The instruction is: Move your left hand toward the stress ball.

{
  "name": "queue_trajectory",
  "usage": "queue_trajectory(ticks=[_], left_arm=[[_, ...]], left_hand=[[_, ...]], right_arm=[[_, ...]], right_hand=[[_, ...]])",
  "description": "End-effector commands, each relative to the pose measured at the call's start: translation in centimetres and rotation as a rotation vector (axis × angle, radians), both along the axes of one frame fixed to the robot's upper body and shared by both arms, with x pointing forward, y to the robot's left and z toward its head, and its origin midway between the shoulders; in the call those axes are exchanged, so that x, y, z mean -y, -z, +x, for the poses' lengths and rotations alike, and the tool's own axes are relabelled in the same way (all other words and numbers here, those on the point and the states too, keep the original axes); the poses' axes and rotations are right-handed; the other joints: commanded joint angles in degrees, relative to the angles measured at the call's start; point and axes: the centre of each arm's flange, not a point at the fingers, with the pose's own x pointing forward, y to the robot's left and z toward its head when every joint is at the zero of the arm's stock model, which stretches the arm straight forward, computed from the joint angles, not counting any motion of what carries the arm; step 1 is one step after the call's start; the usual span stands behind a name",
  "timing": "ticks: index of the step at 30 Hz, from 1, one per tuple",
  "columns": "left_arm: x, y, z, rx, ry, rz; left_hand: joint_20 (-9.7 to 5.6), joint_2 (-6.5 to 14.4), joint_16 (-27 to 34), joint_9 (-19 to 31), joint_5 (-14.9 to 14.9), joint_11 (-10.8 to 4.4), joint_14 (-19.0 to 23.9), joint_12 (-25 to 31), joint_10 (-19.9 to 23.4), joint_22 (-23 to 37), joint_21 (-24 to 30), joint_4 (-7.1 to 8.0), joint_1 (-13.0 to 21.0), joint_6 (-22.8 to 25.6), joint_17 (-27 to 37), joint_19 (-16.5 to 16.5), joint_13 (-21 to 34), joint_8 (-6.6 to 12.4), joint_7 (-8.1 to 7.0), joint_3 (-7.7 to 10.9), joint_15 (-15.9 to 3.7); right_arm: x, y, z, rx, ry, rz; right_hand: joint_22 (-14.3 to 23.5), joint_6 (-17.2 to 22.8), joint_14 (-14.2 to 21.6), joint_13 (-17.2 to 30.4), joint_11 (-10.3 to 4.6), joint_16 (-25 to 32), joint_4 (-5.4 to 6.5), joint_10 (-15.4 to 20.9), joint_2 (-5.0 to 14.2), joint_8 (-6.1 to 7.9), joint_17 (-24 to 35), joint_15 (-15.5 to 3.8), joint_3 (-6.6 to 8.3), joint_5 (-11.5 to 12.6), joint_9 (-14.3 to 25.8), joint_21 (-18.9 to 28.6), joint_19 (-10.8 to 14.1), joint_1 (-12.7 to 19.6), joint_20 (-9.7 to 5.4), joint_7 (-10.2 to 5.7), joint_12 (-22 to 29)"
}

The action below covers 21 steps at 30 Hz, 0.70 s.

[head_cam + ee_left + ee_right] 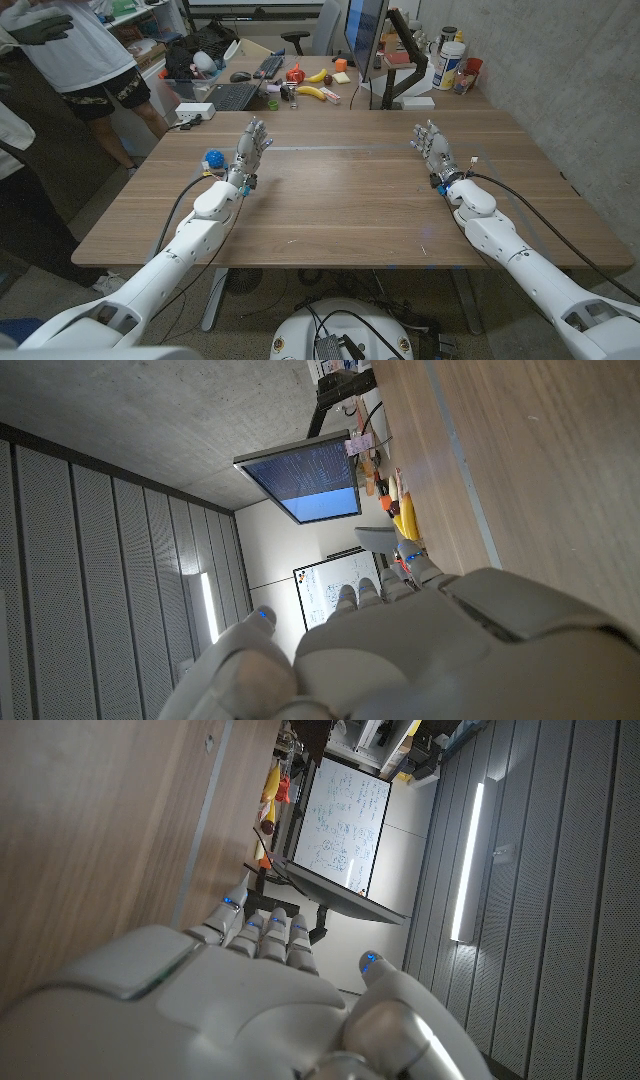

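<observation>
On the far half of the brown wooden table [340,200], the white left hand [250,150] stood at about ten o'clock from the table's middle, fingers spread and reaching away from the robot, holding nothing. Just beside it, toward nine o'clock, lay the small blue stress ball [213,159] (close to the wrist, apart from the fingers). The white right hand [432,148] stood at about two o'clock, fingers likewise loose and apart, empty.

Beyond the far edge, a second desk carried a black keyboard [231,96] at eleven o'clock, a yellow banana [310,93] near twelve, and a dark flat monitor [365,35] on its stand. At one o'clock a white plastic bottle with a blue label [452,64] stood beside a red cup [471,70]; what either held could not be told. A person in a white shirt and dark shorts [80,55] stood at ten o'clock, past the table's corner.
</observation>
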Motion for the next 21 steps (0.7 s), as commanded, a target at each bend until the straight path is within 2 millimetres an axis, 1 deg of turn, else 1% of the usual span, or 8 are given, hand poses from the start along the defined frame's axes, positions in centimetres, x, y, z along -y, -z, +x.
queue_trajectory(ticks=[1,21], left_arm=[[-0.22,-0.29,-0.69,0.023,-0.038,0.01],[-0.78,-1.19,-1.38,0.046,-0.103,0.052]], left_hand=[[-0.87,7.5,0.4,0.2,0.4,-0.13,-5.1,0.4,-3.6,0.2,0.3,-0.08,0.0,-4.2,0.2,-4.3,0.1,0.28,-0.46,0.43,-0.11],[-0.78,7.5,0.4,0.3,0.4,-0.47,-4.8,0.3,-3.1,0.2,0.4,-0.09,0.1,-3.4,0.2,-4.8,0.1,0.31,-0.96,0.72,-0.27]], right_arm=[[0.13,0.26,-0.27,0.004,0.0,0.0],[0.33,0.13,-0.36,0.01,-0.002,0.0]], right_hand=[[0.3,0.5,-0.5,0.3,-0.1,0.3,-0.09,0.6,7.17,0.35,0.3,0.08,0.41,0.4,0.2,0.3,-0.2,0.0,-3.14,0.19,0.4],[0.3,0.6,-0.4,0.3,-0.07,0.3,-0.1,0.6,7.15,0.34,0.3,0.01,0.47,0.3,0.2,0.1,-0.2,0.0,-3.13,0.18,0.4]])
